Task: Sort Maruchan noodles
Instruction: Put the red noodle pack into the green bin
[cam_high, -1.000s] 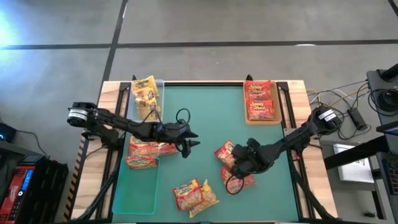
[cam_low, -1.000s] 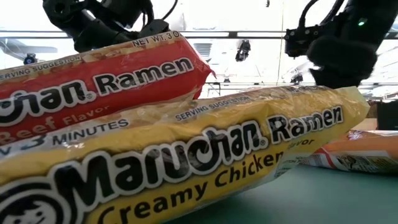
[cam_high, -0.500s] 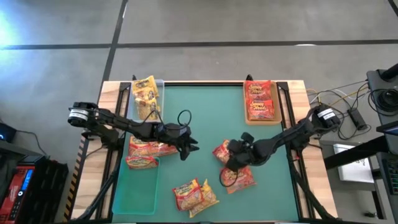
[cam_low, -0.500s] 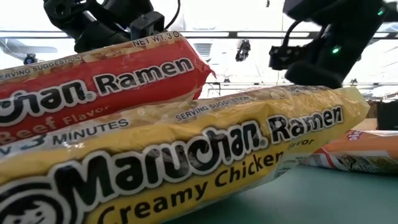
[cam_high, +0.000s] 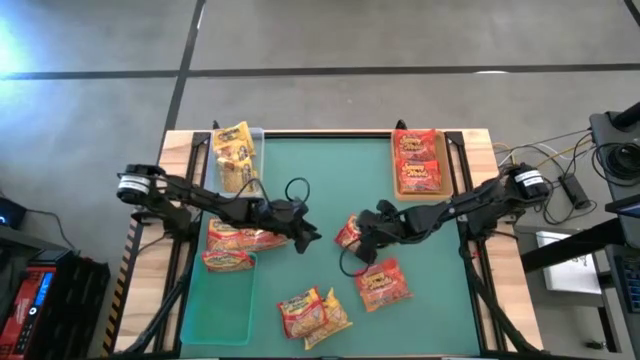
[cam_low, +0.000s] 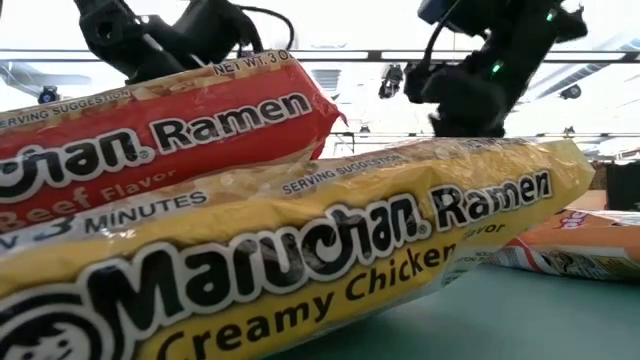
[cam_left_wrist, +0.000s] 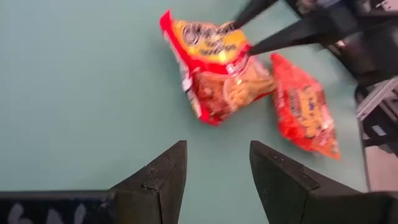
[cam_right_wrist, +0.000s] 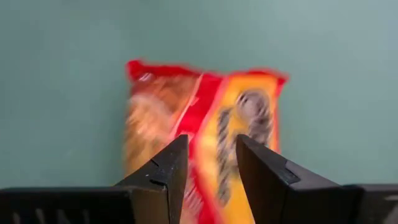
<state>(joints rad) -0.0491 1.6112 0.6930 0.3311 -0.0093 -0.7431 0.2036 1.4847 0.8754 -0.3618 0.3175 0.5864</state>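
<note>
- Nearest the low camera, a yellow Creamy Chicken packet (cam_low: 300, 260) lies on the green desk (cam_high: 320, 170), with a red Beef packet (cam_low: 150, 140) leaning on top of it; from above, the pair sits at the desk's near edge.
- Just behind them and to the right, an orange packet (cam_high: 383, 283) lies flat on the desk by itself.
- At mid-desk, the right pincer (cam_high: 360, 232) is part open and empty above a red-and-yellow packet (cam_left_wrist: 217, 68), which lies below its fingers, on the mat.
- Facing it, the left pincer (cam_left_wrist: 217, 149) hovers nearby, released, with nothing between its fingers.
- On the left side, a few red-and-yellow packets (cam_high: 235, 245) are piled together on a clear tray (cam_high: 222, 310).
- At the far left corner lie yellow packets (cam_high: 235, 150).
- At the far right corner, red packets (cam_high: 418, 163) fill a tan tray (cam_high: 419, 195).
</note>
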